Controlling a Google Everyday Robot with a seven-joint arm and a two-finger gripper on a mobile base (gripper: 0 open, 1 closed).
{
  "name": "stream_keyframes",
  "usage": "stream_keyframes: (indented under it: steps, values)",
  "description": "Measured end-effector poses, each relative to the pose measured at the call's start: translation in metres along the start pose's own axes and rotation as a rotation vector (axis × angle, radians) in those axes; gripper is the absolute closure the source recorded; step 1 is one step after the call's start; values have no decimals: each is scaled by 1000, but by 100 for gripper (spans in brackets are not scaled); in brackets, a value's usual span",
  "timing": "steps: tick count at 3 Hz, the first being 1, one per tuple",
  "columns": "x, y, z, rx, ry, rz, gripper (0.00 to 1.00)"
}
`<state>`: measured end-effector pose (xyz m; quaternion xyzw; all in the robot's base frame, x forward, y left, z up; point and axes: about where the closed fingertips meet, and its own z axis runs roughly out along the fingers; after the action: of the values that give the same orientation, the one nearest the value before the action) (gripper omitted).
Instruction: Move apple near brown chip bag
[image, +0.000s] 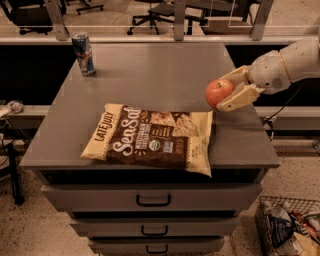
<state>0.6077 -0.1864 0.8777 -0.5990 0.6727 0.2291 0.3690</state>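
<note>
Cream jaws clasp apple (219, 91) near bag (150, 137).

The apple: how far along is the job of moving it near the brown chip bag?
Done: the apple is grasped, with the gripper shut on it. In hand: it is held over the table, close beside the brown chip bag. Left: set it down by the bag and release.

Pincer (223, 93): two flat, wedge-shaped, cream-yellow fingers, above the right edge of the counter (165, 70).
Wrist (269, 72): rounded, pale grey-white housing with a thin tan ring.
Forearm (302, 56): smooth, grey-white cylinder, off the counter's right side.
</note>
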Motion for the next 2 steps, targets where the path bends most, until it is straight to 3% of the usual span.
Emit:
stream_keyframes:
  steps: [2]
  values:
    - [18,20,-2,-104,-9,36,100]
